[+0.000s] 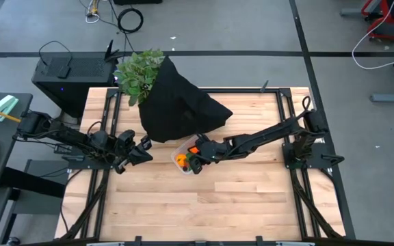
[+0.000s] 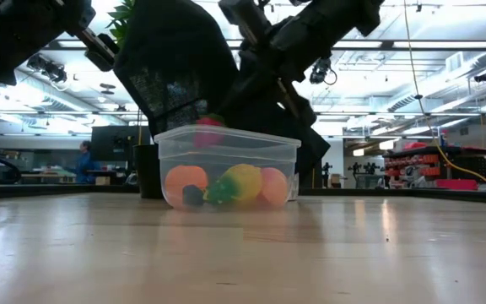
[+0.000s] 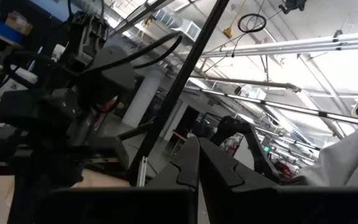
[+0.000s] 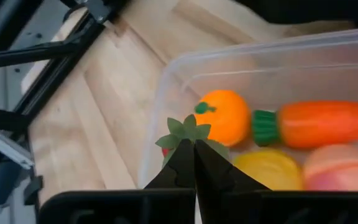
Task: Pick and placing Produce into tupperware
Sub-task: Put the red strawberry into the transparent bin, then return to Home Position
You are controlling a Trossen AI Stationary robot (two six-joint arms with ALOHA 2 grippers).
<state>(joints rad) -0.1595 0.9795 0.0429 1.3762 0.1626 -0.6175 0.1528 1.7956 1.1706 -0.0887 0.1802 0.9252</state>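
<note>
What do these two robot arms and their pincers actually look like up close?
Both arms are dark, nearly black, built of slim jointed segments with black cables along them, mounted on dark metal frames at the table's sides. The left gripper and the right gripper each end in two flat, black, tapering fingers. No markings are readable.

Around the small clear plastic tupperware (image 1: 182, 156), bare wooden table (image 1: 217, 205) lies open in front, while the black cloth heap (image 1: 176, 102) crowds right behind it.
</note>
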